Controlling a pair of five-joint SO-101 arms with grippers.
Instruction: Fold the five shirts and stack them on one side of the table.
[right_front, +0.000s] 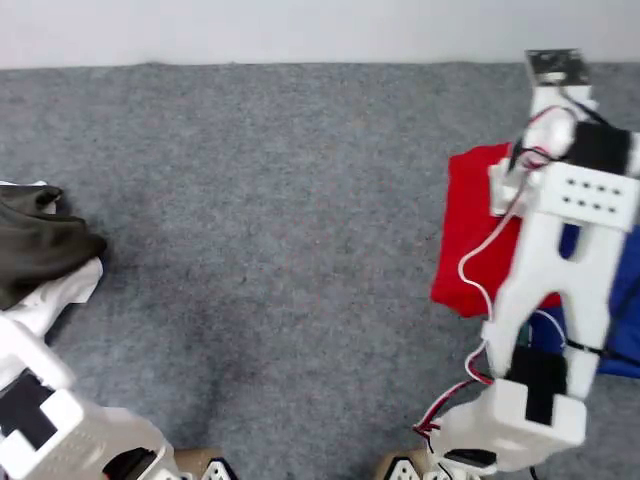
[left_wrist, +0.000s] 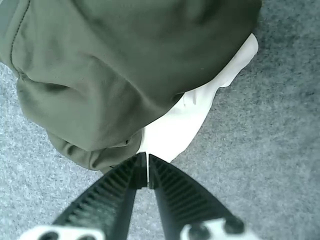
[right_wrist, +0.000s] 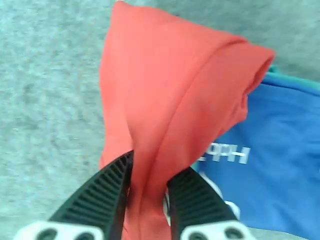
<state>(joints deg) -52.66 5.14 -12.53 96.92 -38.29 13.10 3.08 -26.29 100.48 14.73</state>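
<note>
The grey table (right_front: 280, 200) carries two heaps. At its right side the red shirt (right_wrist: 165, 90) lies partly over the blue shirt (right_wrist: 280, 165). At the left edge the green shirt (left_wrist: 125, 65) (crumpled) covers the white shirt (left_wrist: 185, 125). The right gripper (right_wrist: 156, 167) pinches a red fold. The left gripper (left_wrist: 146, 162) is closed, tips at the white edge.

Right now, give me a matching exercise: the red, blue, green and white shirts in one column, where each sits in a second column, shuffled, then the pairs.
1. red shirt
2. blue shirt
3. green shirt
4. white shirt

A. under the green shirt
B. pinched in the right gripper
C. edge beneath the red shirt
D. piled on the white shirt

Pairs: 1-B, 2-C, 3-D, 4-A
</note>
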